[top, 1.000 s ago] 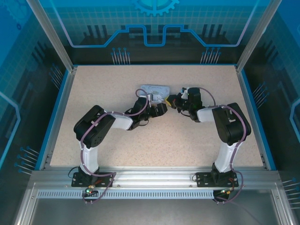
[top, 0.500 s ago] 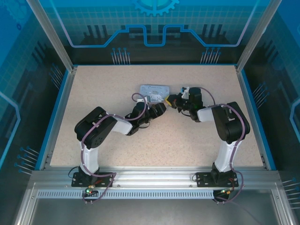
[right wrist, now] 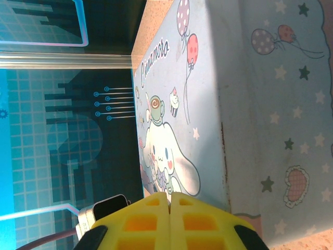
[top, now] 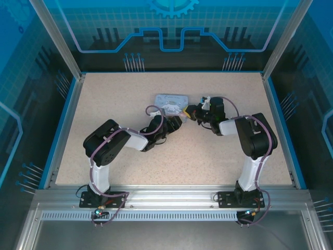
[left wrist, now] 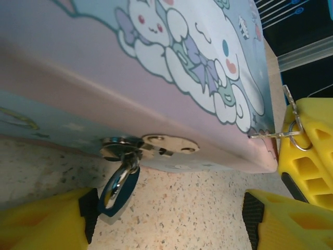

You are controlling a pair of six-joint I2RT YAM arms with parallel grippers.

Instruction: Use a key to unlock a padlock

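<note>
One padlock (left wrist: 117, 190), hanging off tin (left wrist: 104, 62), inside spread left hand (left wrist: 169, 221)

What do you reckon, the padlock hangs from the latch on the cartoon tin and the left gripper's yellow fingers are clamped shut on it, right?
Not clamped. The padlock does hang from the latch on the cartoon tin, but the left wrist view shows the left gripper open, its yellow fingers apart with the padlock between them.
</note>
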